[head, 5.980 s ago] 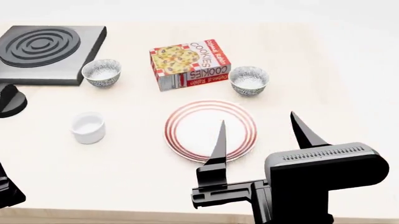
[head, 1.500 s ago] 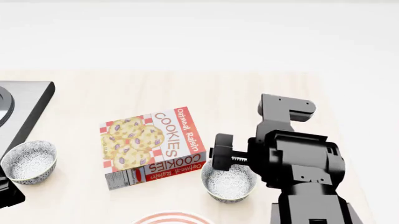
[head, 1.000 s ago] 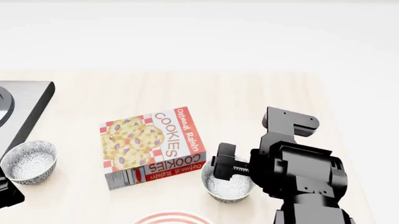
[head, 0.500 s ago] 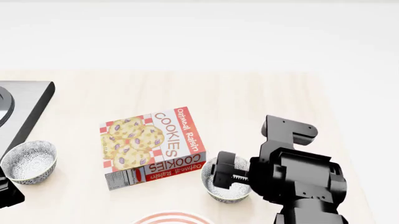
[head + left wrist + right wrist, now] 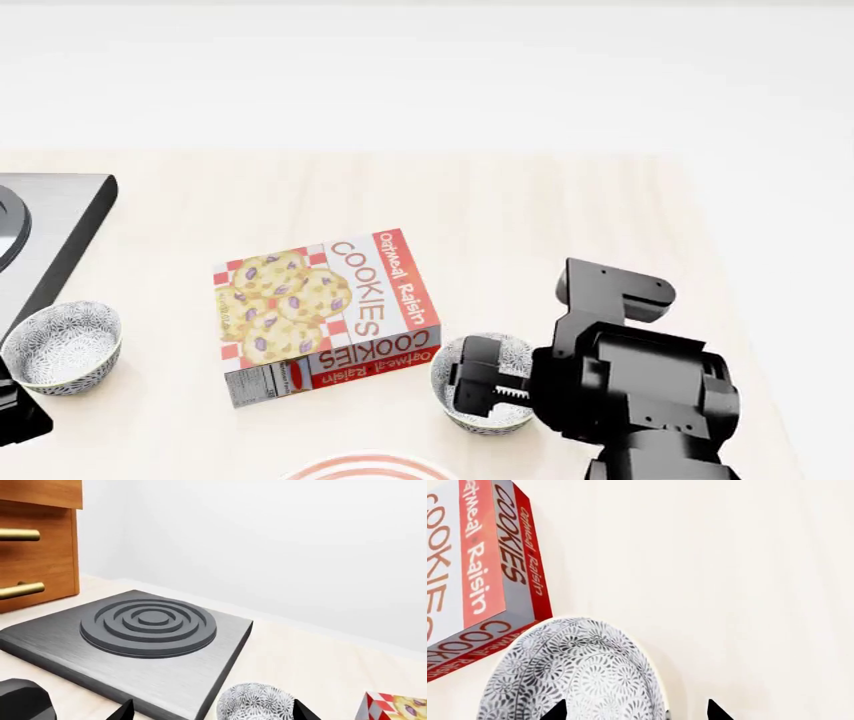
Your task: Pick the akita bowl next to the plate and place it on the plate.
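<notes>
Lowering further, my right gripper (image 5: 634, 711) now has its jaws spread, straddling the akita bowl (image 5: 470, 412) rim; left gripper (image 5: 210, 711) jaws spread too, gripping nothing.

Akita bowl (image 5: 481, 398): small, round, fine grey-and-white speckled pattern, upright on the pale wood surface. Lower centre-right of the head view, right half hidden by a black arm. In the right wrist view (image 5: 570, 677) it fills the lower left.

Plate (image 5: 360, 467): white, red-brown rim rings; only its top arc shows at the bottom edge, lower left of the bowl, apart from it.
</notes>
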